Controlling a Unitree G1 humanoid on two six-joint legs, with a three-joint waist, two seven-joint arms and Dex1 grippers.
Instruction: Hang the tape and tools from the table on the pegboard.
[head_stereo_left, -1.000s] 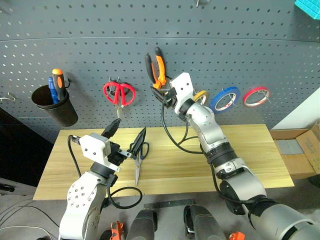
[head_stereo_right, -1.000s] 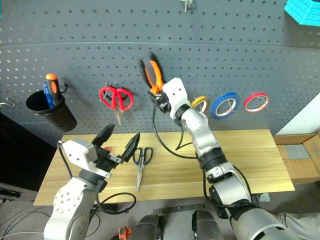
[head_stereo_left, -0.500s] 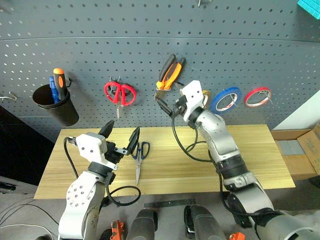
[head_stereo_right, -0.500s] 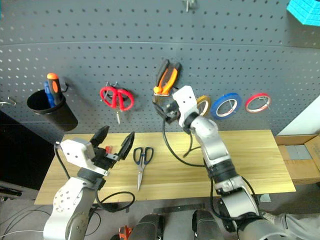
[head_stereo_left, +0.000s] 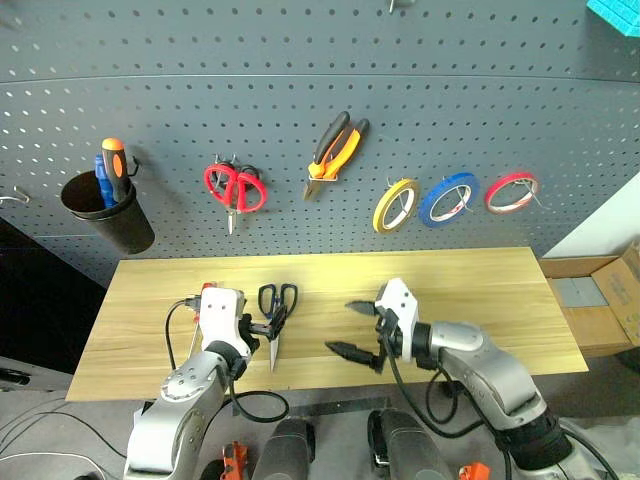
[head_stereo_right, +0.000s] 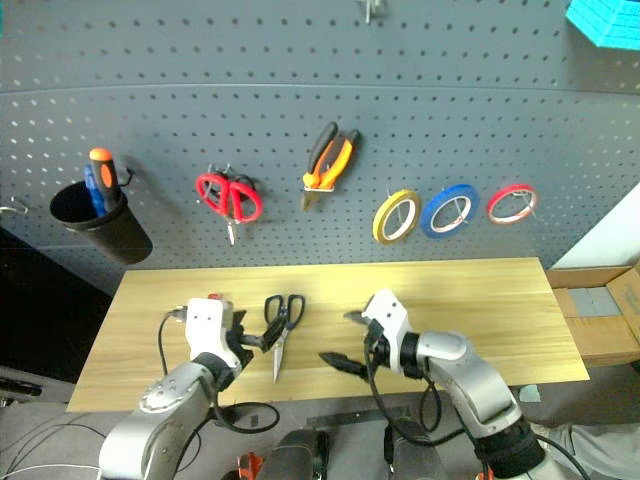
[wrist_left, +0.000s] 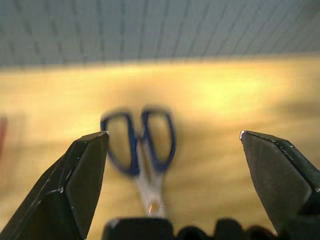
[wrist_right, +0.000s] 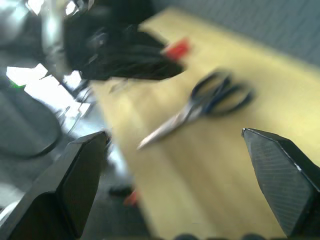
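Pegboard (head_stereo_left: 300, 60) spans the whole back wall, dark grey. Already hanging on it: pliers (head_stereo_left: 334, 152) with orange-and-black handles, yellow tape (head_stereo_left: 395, 204), and beside that the blue tape roll (head_stereo_left: 450, 198) and red tape roll (head_stereo_left: 512, 192). Red-handled scissors (head_stereo_left: 234, 187) hang further left; a black cup (head_stereo_left: 108, 210) at the far left holds an orange-topped tool.

Table (head_stereo_left: 480, 290), pale planks, below. The blue-handled scissors (head_stereo_left: 275, 313) lie flat on it, blades toward the near edge.

Step in hand, as I judge it: pickup of those scissors. Left gripper (head_stereo_left: 255, 330) hovers low beside the handles, jaws wide, nothing held. Right gripper (head_stereo_left: 352, 328) also wide and empty, just right of the scissors, pointing toward them.

Next move likely calls for a close on the flat scissors. The grippers have clear space between them.
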